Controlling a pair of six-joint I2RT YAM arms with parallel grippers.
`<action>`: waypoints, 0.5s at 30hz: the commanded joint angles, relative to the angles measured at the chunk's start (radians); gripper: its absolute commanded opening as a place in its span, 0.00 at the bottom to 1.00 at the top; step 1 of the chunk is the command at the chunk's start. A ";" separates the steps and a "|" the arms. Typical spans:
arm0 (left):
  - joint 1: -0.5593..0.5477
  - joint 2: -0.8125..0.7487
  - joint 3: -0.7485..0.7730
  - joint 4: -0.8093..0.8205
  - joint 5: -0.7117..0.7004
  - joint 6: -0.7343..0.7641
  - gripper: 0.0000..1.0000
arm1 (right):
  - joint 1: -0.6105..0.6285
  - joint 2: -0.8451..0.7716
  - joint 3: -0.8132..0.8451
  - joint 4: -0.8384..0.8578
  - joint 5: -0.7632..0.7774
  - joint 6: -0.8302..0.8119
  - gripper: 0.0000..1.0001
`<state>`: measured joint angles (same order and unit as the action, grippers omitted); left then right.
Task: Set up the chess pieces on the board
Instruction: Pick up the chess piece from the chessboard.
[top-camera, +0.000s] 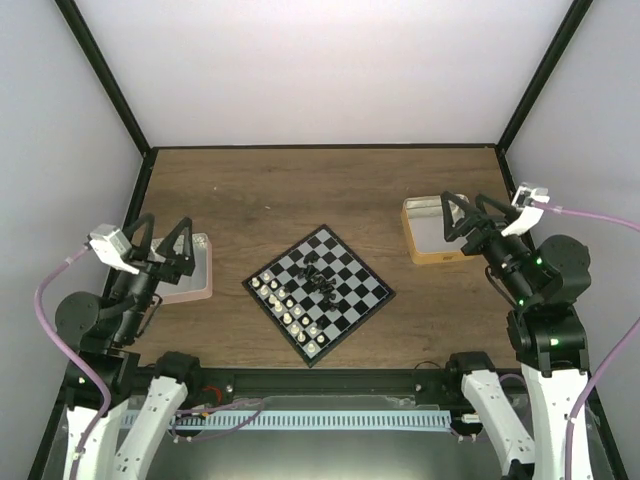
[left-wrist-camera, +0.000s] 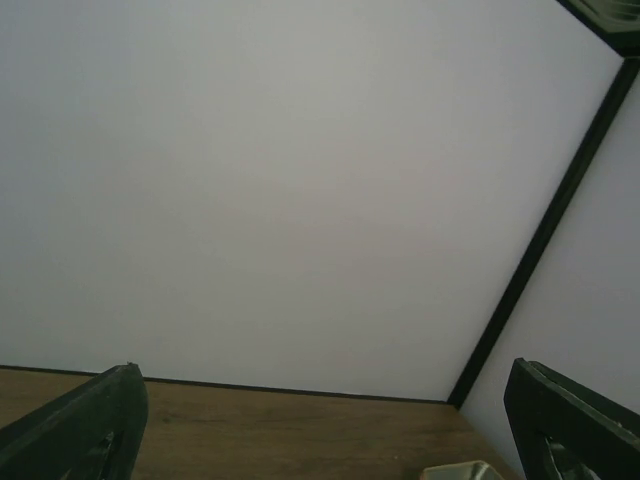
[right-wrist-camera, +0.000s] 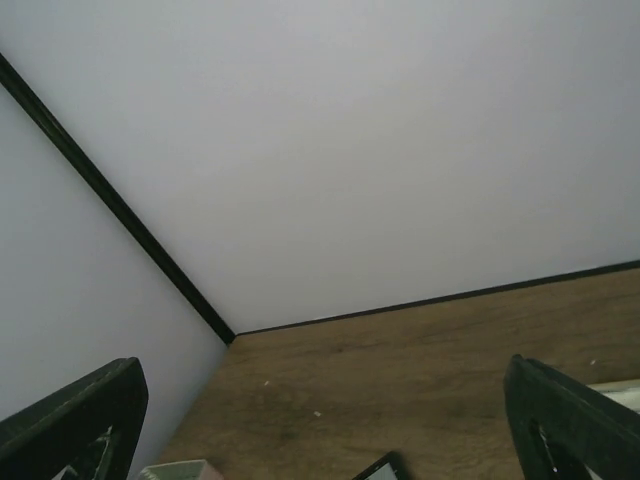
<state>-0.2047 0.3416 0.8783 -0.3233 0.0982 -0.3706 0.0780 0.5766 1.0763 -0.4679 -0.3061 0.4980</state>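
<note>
The board (top-camera: 345, 262) lies turned like a diamond in the middle of the table. White chess pieces (top-camera: 288, 304) stand in two rows along its near-left edge. Black chess pieces (top-camera: 322, 275) cluster near its centre. A corner of the board (right-wrist-camera: 382, 468) shows at the bottom of the right wrist view. My left gripper (top-camera: 166, 240) is open and empty above the pink-rimmed tray. My right gripper (top-camera: 462, 216) is open and empty above the tan-rimmed tray. Both wrist views show wide-apart fingers (left-wrist-camera: 85, 425) (right-wrist-camera: 570, 425) with nothing between them.
A pink-rimmed metal tray (top-camera: 200, 270) sits left of the board; its corner shows in the right wrist view (right-wrist-camera: 180, 470). A tan-rimmed metal tray (top-camera: 425, 230) sits to the right; its corner shows in the left wrist view (left-wrist-camera: 465, 470). White walls with black frame posts enclose the table.
</note>
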 joint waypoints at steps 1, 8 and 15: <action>0.023 -0.018 -0.018 0.031 0.130 -0.046 1.00 | -0.036 -0.004 0.010 -0.086 -0.090 0.095 0.99; 0.033 -0.021 -0.108 0.098 0.245 -0.124 1.00 | -0.052 0.027 -0.037 -0.118 -0.231 0.128 1.00; 0.037 0.033 -0.183 0.136 0.310 -0.157 1.00 | -0.056 0.077 -0.127 -0.115 -0.334 0.053 0.98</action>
<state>-0.1768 0.3500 0.7235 -0.2405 0.3477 -0.4911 0.0391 0.6182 0.9791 -0.5617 -0.5518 0.5941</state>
